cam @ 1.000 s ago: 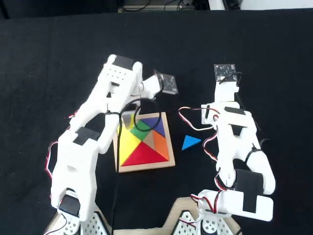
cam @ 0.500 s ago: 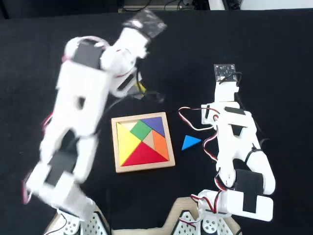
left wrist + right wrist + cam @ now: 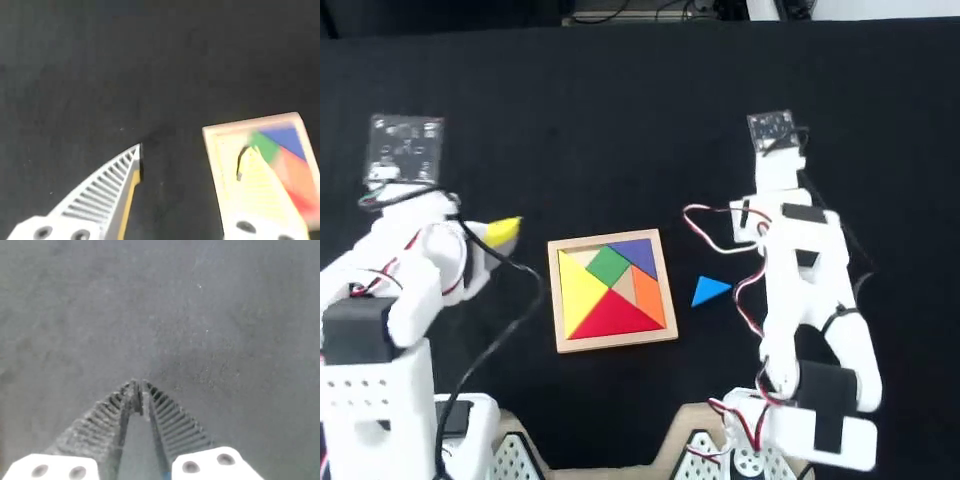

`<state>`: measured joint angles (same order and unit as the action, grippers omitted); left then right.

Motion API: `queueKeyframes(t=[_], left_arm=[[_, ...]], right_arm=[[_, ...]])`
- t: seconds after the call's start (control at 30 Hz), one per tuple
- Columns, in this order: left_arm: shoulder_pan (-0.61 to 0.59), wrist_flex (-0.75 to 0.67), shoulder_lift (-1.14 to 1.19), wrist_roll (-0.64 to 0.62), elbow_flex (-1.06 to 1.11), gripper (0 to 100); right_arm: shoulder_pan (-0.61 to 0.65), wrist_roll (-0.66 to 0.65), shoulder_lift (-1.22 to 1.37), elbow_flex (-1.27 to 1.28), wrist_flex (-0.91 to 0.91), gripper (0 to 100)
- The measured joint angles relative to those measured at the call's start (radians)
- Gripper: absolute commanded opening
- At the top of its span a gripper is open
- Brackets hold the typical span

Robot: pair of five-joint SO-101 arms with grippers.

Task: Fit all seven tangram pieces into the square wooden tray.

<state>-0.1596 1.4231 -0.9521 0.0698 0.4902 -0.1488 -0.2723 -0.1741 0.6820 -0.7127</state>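
The square wooden tray (image 3: 560,310) lies mid-table and holds several coloured pieces: yellow (image 3: 580,295), red (image 3: 620,315), green, purple and orange. A small tan triangular patch (image 3: 623,284) shows at its centre. One blue triangle (image 3: 710,290) lies on the black cloth just right of the tray. My left gripper (image 3: 500,238) hangs open and empty to the left of the tray; in the left wrist view the left gripper (image 3: 190,157) has the tray's rim (image 3: 210,137) beyond one fingertip. The right gripper (image 3: 137,390) is shut over bare cloth, holding nothing. The right arm (image 3: 800,260) stands right of the blue triangle.
Black cloth (image 3: 650,120) covers the whole table. Red and white cables (image 3: 715,245) loop off the right arm toward the blue triangle. A black cable (image 3: 525,300) trails from the left arm near the tray's left side. The arm bases sit at the near edge.
The left arm has lifted off the tray's far left corner and swung back to the left, now clear of the tray. The right arm has barely shifted.
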Motion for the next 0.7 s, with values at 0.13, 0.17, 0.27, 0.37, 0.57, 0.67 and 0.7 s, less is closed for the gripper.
queueKeyframes(t=[0.13,0.17,0.27,0.37,0.57,0.67,0.7], left_arm=[[-0.089,-0.164,-0.011,-0.091,0.215,31],[-0.097,-0.209,-0.011,-0.109,0.273,31],[-0.101,-0.35,-0.011,-0.147,0.433,31],[-0.101,-0.476,-0.011,-0.216,0.562,31],[-0.101,-0.707,-0.011,-0.29,0.766,31],[-0.103,-0.783,-0.011,-0.295,0.807,31],[-0.103,-0.796,-0.011,-0.295,0.812,31]], right_arm=[[0.049,-0.026,-0.055,-0.167,-0.302,20.1],[0.064,-0.055,-0.068,-0.219,-0.393,20.3],[0.095,-0.178,-0.101,-0.368,-0.652,19.7],[0.101,-0.313,-0.153,-0.453,-0.792,19.3],[0.104,-0.723,-0.31,-0.339,-0.861,15.0],[0.101,-0.901,-0.42,-0.169,-0.852,15.2],[0.101,-0.951,-0.451,-0.106,-0.822,15.2]])
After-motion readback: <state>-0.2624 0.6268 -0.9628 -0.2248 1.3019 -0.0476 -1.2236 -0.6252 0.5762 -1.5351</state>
